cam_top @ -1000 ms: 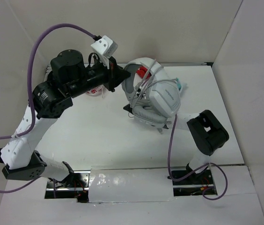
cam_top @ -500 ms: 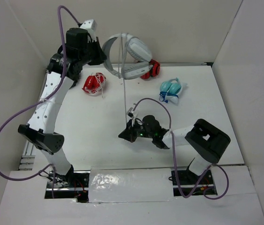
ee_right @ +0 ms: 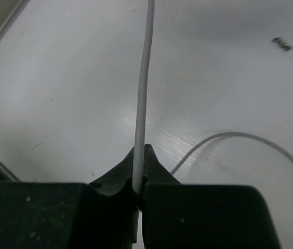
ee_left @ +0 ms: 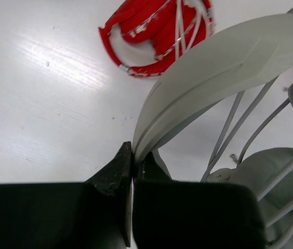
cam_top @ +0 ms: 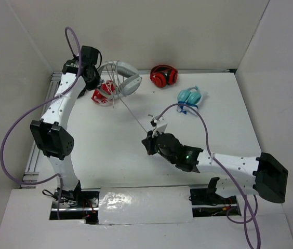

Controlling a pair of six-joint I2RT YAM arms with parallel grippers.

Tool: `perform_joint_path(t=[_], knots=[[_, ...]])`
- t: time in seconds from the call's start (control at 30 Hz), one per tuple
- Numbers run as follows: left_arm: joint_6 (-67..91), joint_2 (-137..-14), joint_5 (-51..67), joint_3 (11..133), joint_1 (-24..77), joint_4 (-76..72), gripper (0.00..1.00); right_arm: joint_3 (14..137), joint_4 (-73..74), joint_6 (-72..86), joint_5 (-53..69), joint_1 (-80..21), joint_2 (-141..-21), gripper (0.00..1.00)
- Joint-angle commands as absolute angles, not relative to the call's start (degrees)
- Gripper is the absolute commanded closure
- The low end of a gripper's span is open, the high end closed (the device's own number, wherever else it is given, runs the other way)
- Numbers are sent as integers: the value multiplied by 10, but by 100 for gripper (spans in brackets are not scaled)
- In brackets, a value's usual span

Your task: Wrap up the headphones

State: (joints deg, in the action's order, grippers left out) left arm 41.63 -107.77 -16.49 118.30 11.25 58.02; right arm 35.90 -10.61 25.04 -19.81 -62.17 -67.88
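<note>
- Upper left of the frame: the left jaws are pinching shut on the headphones (cam_top: 127, 83) by the headband (ee_left: 214, 62).
- Centre: the right jaws are clamping the thin cable (cam_top: 136, 112), stretching it taut from the headphones.

Headphones (cam_top: 128, 83) moved left, cable (cam_top: 135, 116) now slanting toward right hand (cam_top: 147, 141)

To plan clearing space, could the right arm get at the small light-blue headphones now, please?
Probably not freely: the right gripper is shut on the thin grey cable; the light-blue headphones lie unobstructed nearby.
</note>
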Motion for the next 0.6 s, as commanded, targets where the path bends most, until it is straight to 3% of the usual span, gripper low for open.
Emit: perform_joint_path(t=[0.0,0.07,0.13,0.23,0.57], knots=[[465,-1065,-238,1138,137,521,100,444,61,235,-358,-632,-655,100],[454,-1038,-237,1091,150,484,100,487,84,193,-424,-631,-654,100],[422,-993,-227,994,174,428,100,537,111,158,-453,-616,-657,100],[414,-967,-224,943,196,403,100,571,114,117,-463,-598,-664,100],[270,-872,-164,762,336,296,100,654,6,-102,-352,-459,-733,100]])
